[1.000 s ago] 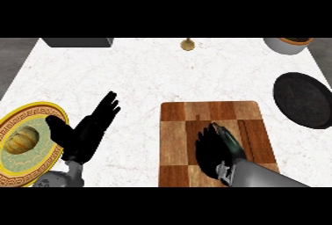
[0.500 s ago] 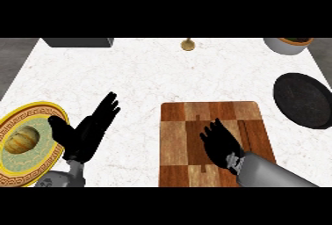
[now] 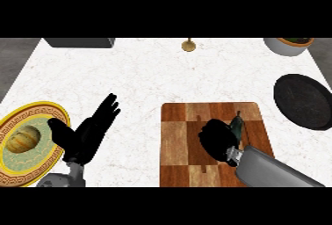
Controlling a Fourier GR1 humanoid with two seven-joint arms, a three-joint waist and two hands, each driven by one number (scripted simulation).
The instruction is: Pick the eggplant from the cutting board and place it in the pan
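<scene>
A dark eggplant (image 3: 237, 126) lies on the wooden cutting board (image 3: 178, 136), with only its greenish stem end and right side showing. My right hand (image 3: 217, 138) covers the rest, fingers curled round it. The black pan (image 3: 304, 101) sits at the counter's right edge, well apart from the board. My left hand (image 3: 88, 132) rests open, fingers up, left of the board.
A yellow-rimmed plate (image 3: 26, 169) with a round tan food item (image 3: 23, 139) sits at the left edge. At the back stand a dark box (image 3: 77, 42), a small brown object (image 3: 189, 45) and a pot (image 3: 292, 45).
My right hand has closed in on the eggplant, its fingers curling round it. The forearm shifted slightly right. The left hand stayed still.
</scene>
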